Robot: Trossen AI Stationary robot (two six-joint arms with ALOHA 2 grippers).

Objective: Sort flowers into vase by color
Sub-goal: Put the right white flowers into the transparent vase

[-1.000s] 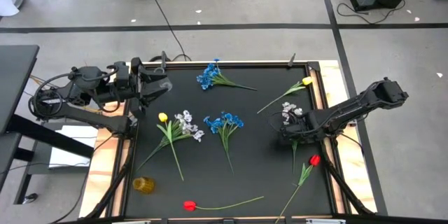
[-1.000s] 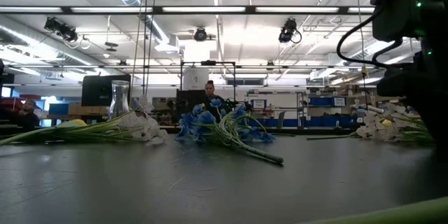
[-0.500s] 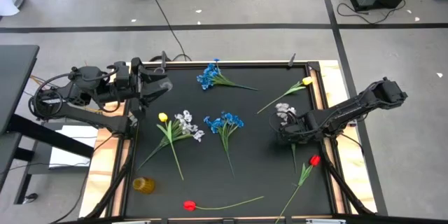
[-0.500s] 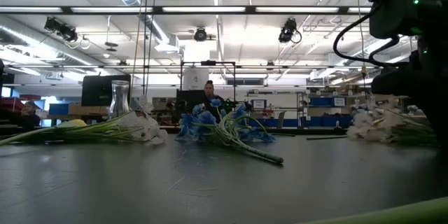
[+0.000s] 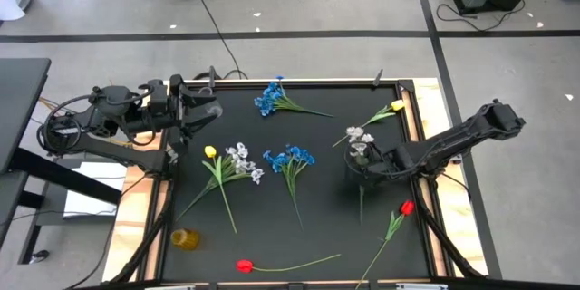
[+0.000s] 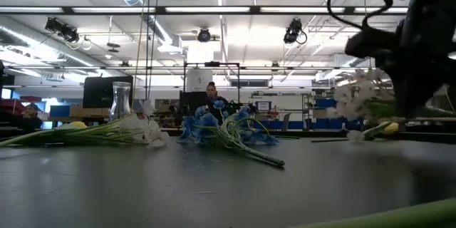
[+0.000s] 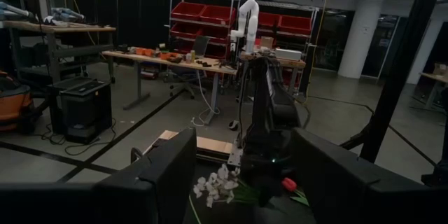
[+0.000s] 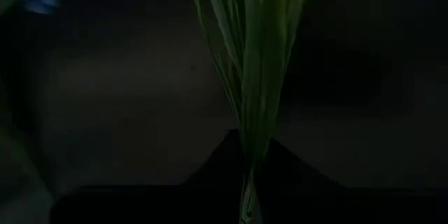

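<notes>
The right end effector (image 5: pixel 362 165) is gripping a white flower (image 5: pixel 360 136) by its stalk, lifting it above the surface (image 5: pixel 335 217), the left end effector (image 5: pixel 201 113) is waiting open, and no flower looks sorted yet.

High view: straight down over the whole black table (image 5: pixel 317 227), both arms inside the picture. Low view: level with the table (image 6: pixel 178 185) top, facing across it into the room behind, nearest stems close and large. Left wrist view: forward over its own dark fingers (image 7: pixel 161 175) toward the right arm (image 7: pixel 269 136) and the white blossom cluster (image 7: pixel 217 185), also seen from above (image 5: pixel 358 136). Right wrist view: pressed close against green stalks (image 8: pixel 255 77).
</notes>
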